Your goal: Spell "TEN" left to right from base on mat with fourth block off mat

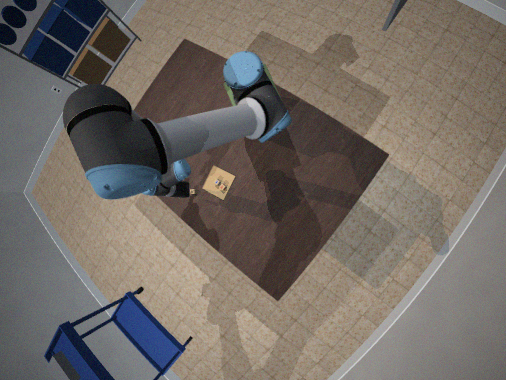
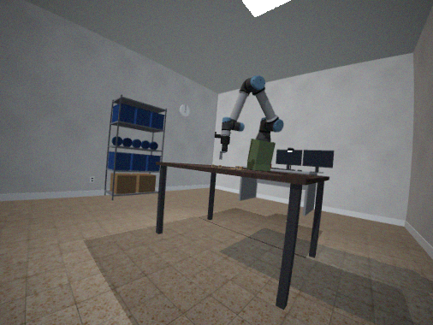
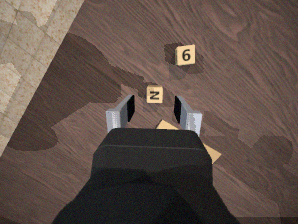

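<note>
Gripper point(image 3: 154, 111) hangs above the table point(image 3: 240, 60), fingers spread wide, nothing between them. N block point(image 3: 154, 94) lies on bare wood just ahead of the fingertips. 6 block point(image 3: 185, 55) sits farther off. Tan mat point(image 1: 218, 182) carries two blocks, letters unreadable.

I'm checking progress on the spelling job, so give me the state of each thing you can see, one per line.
Claw: open, holding nothing, hanging above the table.
N block: flat on the table, off the mat, between the open fingers in the wrist view.
6 block: flat on the table, off the mat, apart from the N block.
Mat: flat on the table, two blocks on it, letters too small to read.
</note>
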